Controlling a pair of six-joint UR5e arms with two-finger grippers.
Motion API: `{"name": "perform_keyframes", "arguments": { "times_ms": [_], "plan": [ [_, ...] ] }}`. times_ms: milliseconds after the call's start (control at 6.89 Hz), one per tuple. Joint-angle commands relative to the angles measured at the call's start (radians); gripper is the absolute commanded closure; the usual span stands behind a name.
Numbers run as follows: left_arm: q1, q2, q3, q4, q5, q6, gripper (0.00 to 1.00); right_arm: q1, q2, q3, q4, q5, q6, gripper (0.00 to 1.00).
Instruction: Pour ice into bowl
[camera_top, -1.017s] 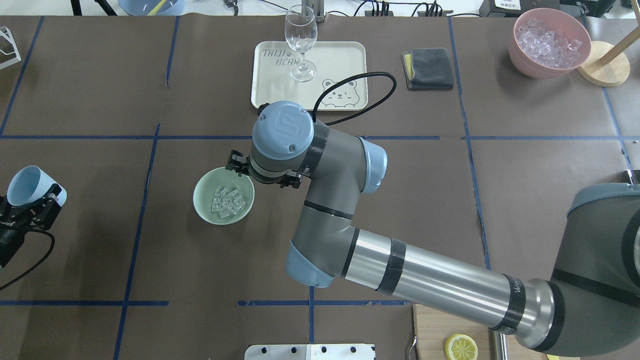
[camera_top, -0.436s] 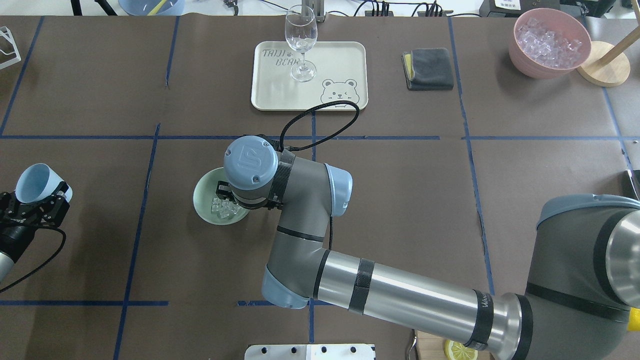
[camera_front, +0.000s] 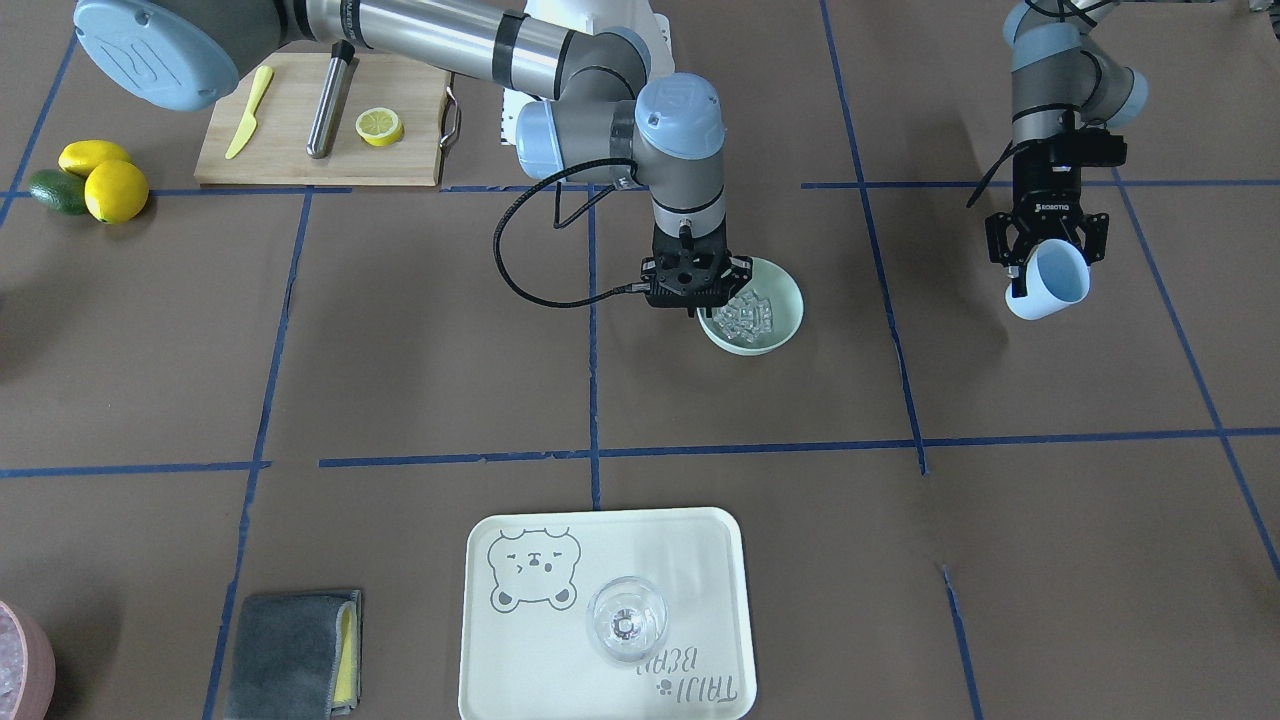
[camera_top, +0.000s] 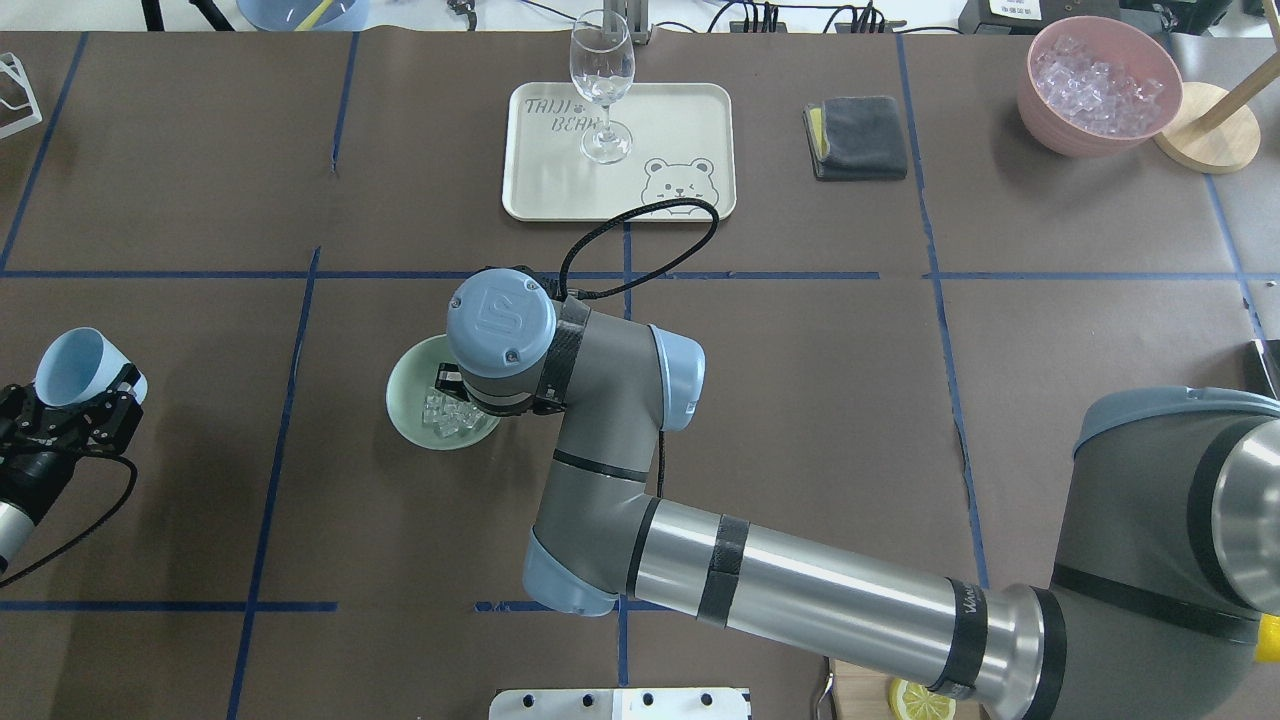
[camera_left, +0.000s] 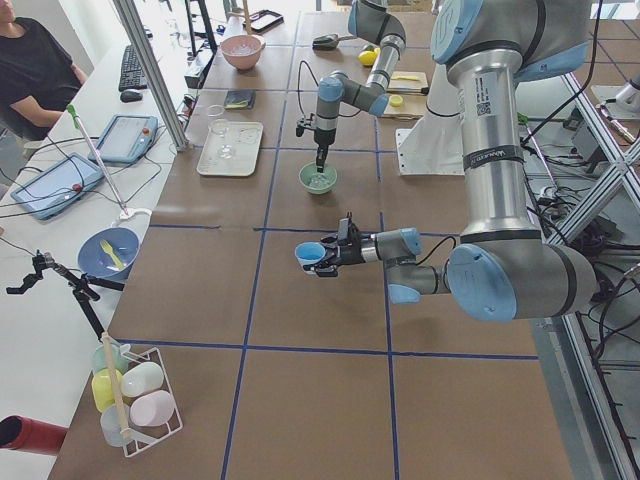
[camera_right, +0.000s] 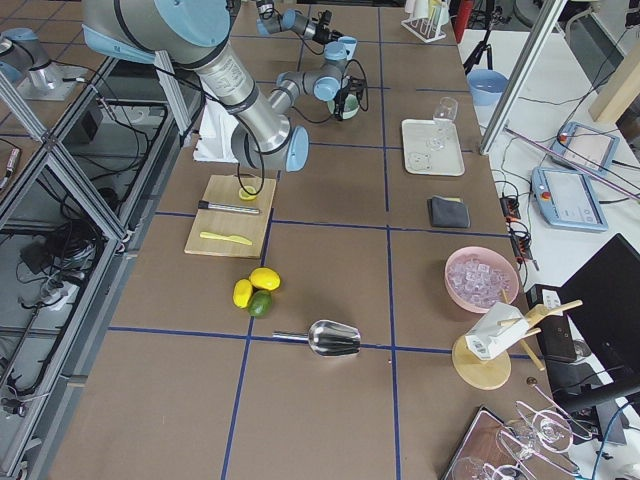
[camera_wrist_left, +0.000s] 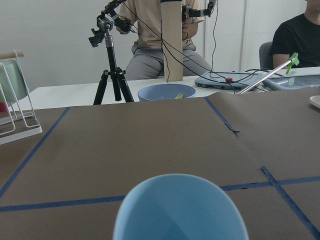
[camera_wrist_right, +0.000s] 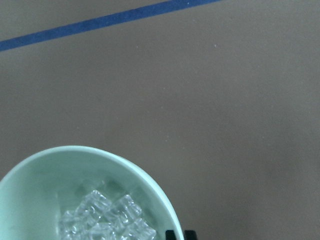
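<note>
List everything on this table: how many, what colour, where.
bowl: one, mint green, mid-table
ice: a handful, clear, in the bowl
cup: one, light blue, held at left end
tray: one, cream, operators' side
wine glass: one, clear, on the tray
cloth: one, grey and yellow, beside the tray
pink bowl: one, ice-filled, far right corner
cutting board: one, wooden, near the robot's base
knife: one, yellow, on the board
rod: one, metal, on the board
lemon half: one, yellow, on the board
lemons: two, yellow, beside the board
lime: one, green, by the lemons
scoop: one, metal, right end
left gripper: one, black, shut on the cup
right gripper: one, black, at the bowl's rim
</note>
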Motion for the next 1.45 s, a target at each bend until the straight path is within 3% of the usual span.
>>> {"name": "perform_keyframes", "arguments": {
  "times_ms": [0, 290, 436, 726, 1162, 1307],
  "plan": [
    [0.0, -0.015, 0.023, 0.007, -0.001, -0.002, 1.0, 0.015, 0.002, 0.014, 0.001, 0.001, -0.022, 1.0],
    [0.0, -0.019, 0.032, 0.006, -0.003, -0.002, 1.0, 0.034, 0.002, 0.026, 0.001, 0.009, -0.023, 1.0],
    [0.002, -0.021, 0.033, 0.007, -0.004, 0.0, 0.84, 0.045, 0.002, 0.04, 0.001, 0.012, -0.023, 1.0],
    [0.002, -0.021, 0.056, 0.007, -0.007, 0.0, 0.6, 0.051, 0.002, 0.049, 0.0, 0.017, -0.023, 1.0],
    [0.0, -0.022, 0.056, -0.004, -0.01, -0.003, 0.0, 0.055, 0.0, 0.06, 0.0, 0.017, -0.023, 1.0],
    [0.0, -0.021, 0.056, -0.005, -0.012, -0.008, 0.0, 0.055, 0.0, 0.06, 0.0, 0.018, -0.023, 1.0]
  ]
}}
